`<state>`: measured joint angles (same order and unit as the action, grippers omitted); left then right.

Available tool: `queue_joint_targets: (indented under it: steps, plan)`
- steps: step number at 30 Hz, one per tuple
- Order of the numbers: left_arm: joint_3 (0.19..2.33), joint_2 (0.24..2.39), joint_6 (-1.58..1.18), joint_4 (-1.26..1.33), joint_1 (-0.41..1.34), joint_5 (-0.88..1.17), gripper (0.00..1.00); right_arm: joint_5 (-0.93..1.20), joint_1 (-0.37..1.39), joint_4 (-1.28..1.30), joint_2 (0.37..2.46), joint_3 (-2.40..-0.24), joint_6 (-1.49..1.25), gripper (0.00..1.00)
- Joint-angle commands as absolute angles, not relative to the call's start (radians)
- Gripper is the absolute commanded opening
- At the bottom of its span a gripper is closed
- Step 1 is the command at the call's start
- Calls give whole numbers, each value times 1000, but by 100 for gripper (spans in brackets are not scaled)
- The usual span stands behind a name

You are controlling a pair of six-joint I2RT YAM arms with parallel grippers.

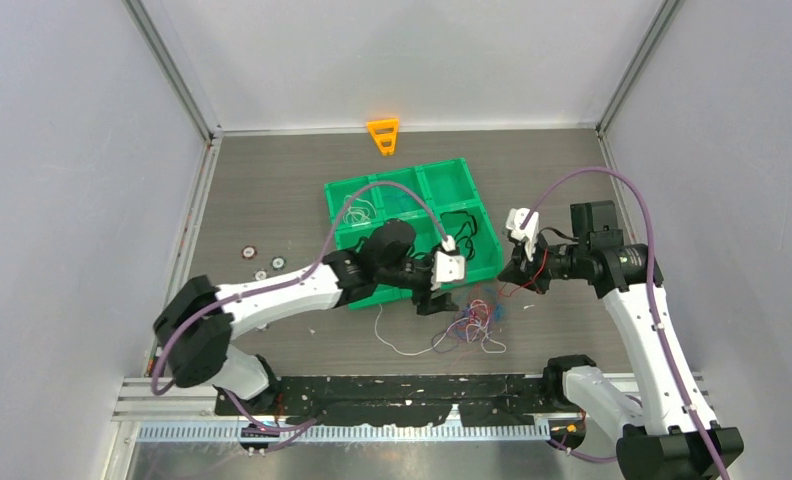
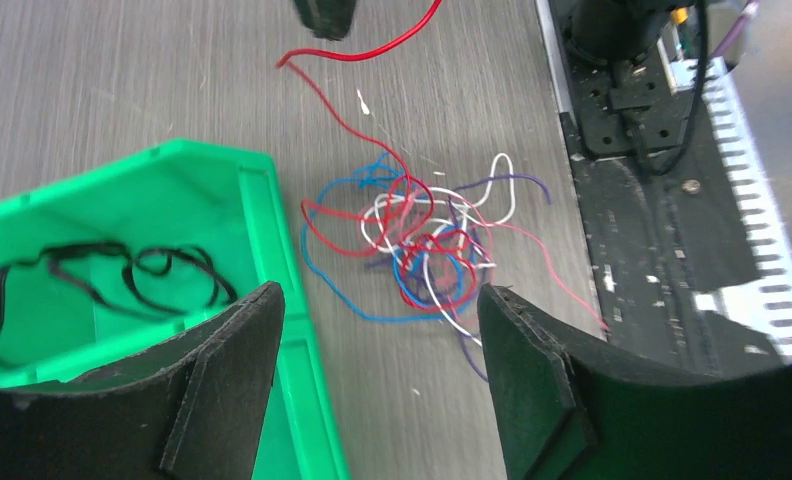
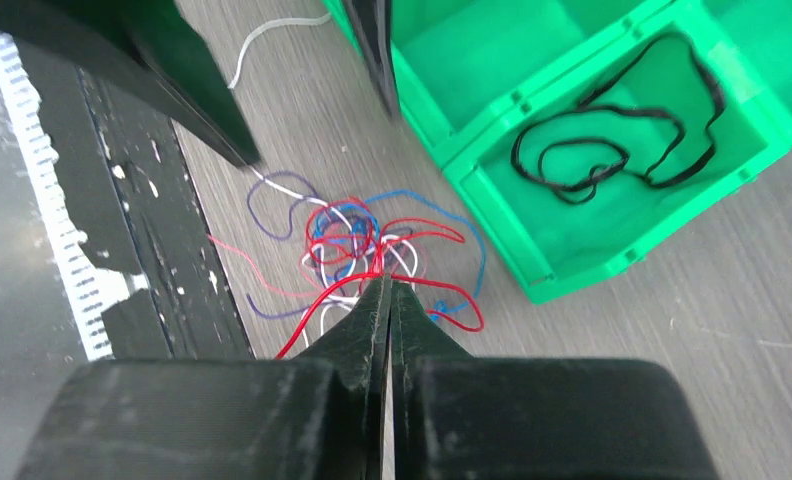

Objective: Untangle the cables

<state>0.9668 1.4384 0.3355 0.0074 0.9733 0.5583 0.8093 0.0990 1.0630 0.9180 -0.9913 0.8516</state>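
Cables (image 1: pixel 477 320): a loose, roughly round clump of red, blue, white and purple strands on the desk (image 1: pixel 272 200), just off the near right corner of the green tray (image 1: pixel 392 172). The clump has no clear long axis. Loose ends splay outward, most of them toward the rail at the near edge.

Red cable (image 2: pixel 337 105): one strand leaves the clump and runs in a long diagonal line, up and away toward the right and far side, to the right gripper (image 3: pixel 385 285). That gripper is clenched on it, fingertips pressed together with the red strand pinched between them. A free length trails out past the fingers on the rail side. The gripper is held off the desk, just right of the clump.

Left gripper (image 2: pixel 380 292): released, jaws standing wide with nothing between them. It hangs over the tray's near edge, one finger (image 2: pixel 242 350) above the tray wall, the other above the bare desk. Seen from the left wrist, the clump lies beyond the gap, apart from both fingers.

White cable (image 1: pixel 397 345): lies alone on the desk left of the clump in a shallow hook. Its long run goes left to right along the near side. Cannot tell whether its right end joins the clump.

Black cable (image 3: pixel 612 130): coiled in flat loops inside the tray's near right compartment. A thin white strand (image 1: pixel 357 212) sits in a left compartment.

Three small silver discs (image 1: pixel 262 263) lie on the desk, well left of the tray.
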Motion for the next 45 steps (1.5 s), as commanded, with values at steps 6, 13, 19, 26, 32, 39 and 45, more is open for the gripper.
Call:
queue_joint_targets:
  steps: [6, 13, 19, 26, 32, 39, 45]
  plan:
    - [1034, 1669, 737, 228, 997, 586, 66, 877, 103, 1063, 891, -1063, 766, 5]
    - [1100, 1797, 882, 252, 1018, 497, 69, 875, 103, 1077, 898, -1077, 762, 5]
    - [1101, 1846, 1037, 222, 1047, 463, 67, 859, 103, 1084, 901, -1084, 764, 5]
    - [1061, 1737, 1046, 208, 1045, 419, 14, 814, 100, 1081, 927, -1064, 777, 5]
    - [1003, 1535, 1018, 130, 1029, 442, 0, 786, 92, 1029, 951, -1013, 760, 6]
    - [1064, 1290, 712, 81, 993, 386, 0, 569, 62, 906, 1016, -907, 790, 36]
    - [1202, 1154, 513, -59, 941, 361, 0, 491, -50, 839, 1083, -786, 911, 77]
